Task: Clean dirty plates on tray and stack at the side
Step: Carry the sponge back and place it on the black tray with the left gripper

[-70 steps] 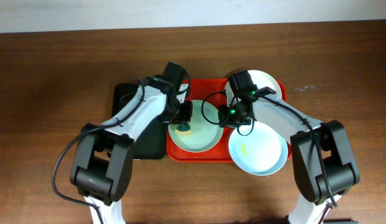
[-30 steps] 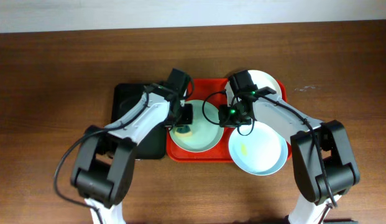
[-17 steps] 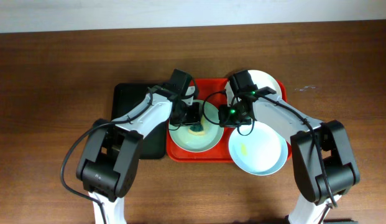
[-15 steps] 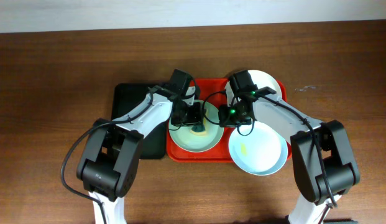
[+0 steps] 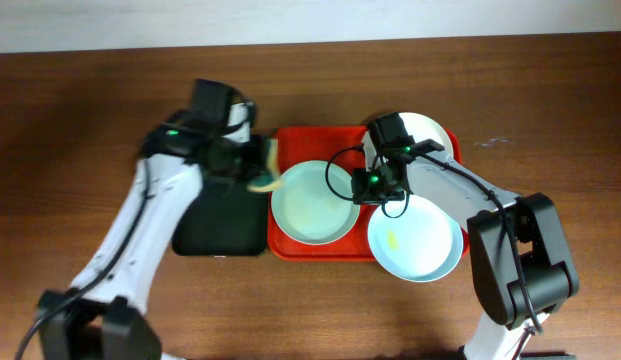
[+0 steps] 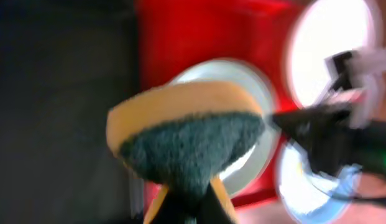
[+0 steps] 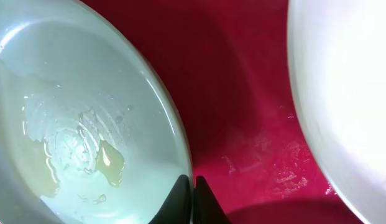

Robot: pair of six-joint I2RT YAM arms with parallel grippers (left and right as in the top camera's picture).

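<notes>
My left gripper [image 6: 188,198] is clamped on a sponge [image 6: 186,134], yellow with a dark green scouring face. It hangs over the border where the black tray [image 5: 218,222] meets the red tray [image 5: 290,140], and in the blurred left wrist view the sponge blocks most of the pale green plate [image 5: 312,203]. That plate lies on the red tray's left half, with a wet yellowish film on its floor. My right gripper [image 7: 191,190] has its jaws drawn almost together on the plate's right rim, pinching it. The white plate [image 5: 425,133] sits at the tray's far right corner, hanging past the rim. The pale blue plate [image 5: 415,240], with a yellow smear, lies just beside my right arm, overlapping the tray's near right corner and reaching onto the table [image 5: 90,100].
</notes>
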